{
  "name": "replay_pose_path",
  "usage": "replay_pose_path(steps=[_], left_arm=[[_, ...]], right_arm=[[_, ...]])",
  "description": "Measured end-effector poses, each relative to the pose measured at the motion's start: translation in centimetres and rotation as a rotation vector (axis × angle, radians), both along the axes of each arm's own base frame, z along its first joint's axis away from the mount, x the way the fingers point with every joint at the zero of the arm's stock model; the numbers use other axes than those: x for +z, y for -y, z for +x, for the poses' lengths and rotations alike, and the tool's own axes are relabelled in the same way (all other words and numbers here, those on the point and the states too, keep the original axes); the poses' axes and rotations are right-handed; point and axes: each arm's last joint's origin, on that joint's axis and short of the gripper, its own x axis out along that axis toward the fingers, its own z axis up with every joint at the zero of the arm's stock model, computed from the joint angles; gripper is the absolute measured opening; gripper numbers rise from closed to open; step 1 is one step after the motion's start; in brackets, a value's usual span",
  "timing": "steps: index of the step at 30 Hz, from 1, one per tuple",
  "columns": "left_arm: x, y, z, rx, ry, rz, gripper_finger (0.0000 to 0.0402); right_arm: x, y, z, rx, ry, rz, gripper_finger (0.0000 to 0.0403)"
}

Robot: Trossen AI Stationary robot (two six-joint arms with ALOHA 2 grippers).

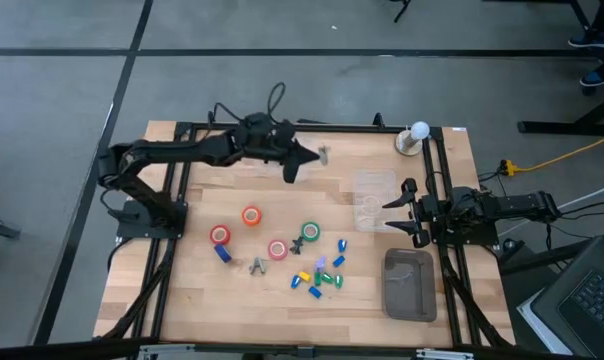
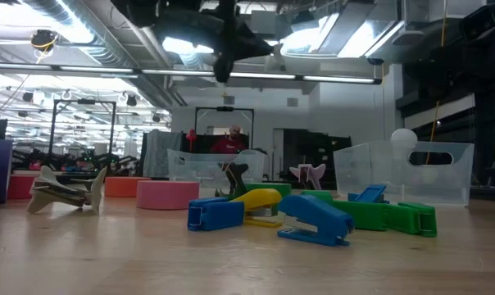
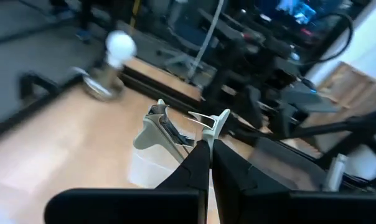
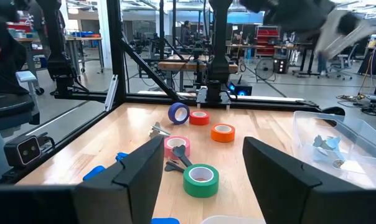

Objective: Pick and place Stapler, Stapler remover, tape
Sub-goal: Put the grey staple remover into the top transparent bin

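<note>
While the left tool (image 3: 203,134) grips a pale staple remover (image 3: 160,127), tape rolls (image 1: 251,215) lie flat; right tool (image 1: 407,211) open.

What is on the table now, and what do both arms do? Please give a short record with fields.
left gripper: raised over the table's far side, jaws shut on a pale staple remover
right gripper: waiting at the table's right edge, jaws open
tape on table: red roll, orange roll, pink roll, green roll, blue roll
small staplers: blue, yellow and green, clustered near the rolls
clear bin: in front of the right gripper
grey tray: near right corner
</note>
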Motion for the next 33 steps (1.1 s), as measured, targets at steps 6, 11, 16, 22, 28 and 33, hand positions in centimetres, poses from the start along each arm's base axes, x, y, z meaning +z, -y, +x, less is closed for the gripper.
replay_pose_path(steps=[6,11,16,22,28,33], left_arm=[[-0.2,-1.2,-1.1,0.072,-0.084,0.032,0.0003],[-1.1,-1.9,-1.8,0.145,-0.192,0.055,0.0003],[-2.3,-2.2,-2.5,0.202,-0.342,0.116,0.0003],[-4.1,-2.8,-2.2,0.244,-0.486,0.227,0.0003],[-6.4,-3.9,-1.7,0.248,-0.604,0.309,0.0003],[-8.1,-5.3,-1.8,0.258,-0.668,0.303,0.0003]], right_arm=[[0.0,0.0,0.0,0.0,0.0,0.0,0.0225],[0.0,0.0,0.0,0.0,0.0,0.0,0.0225],[0.0,0.0,0.0,0.0,0.0,0.0,0.0225],[0.0,0.0,0.0,0.0,0.0,0.0,0.0225],[0.0,0.0,0.0,0.0,0.0,0.0,0.0225],[0.0,0.0,0.0,0.0,0.0,0.0,0.0225]])
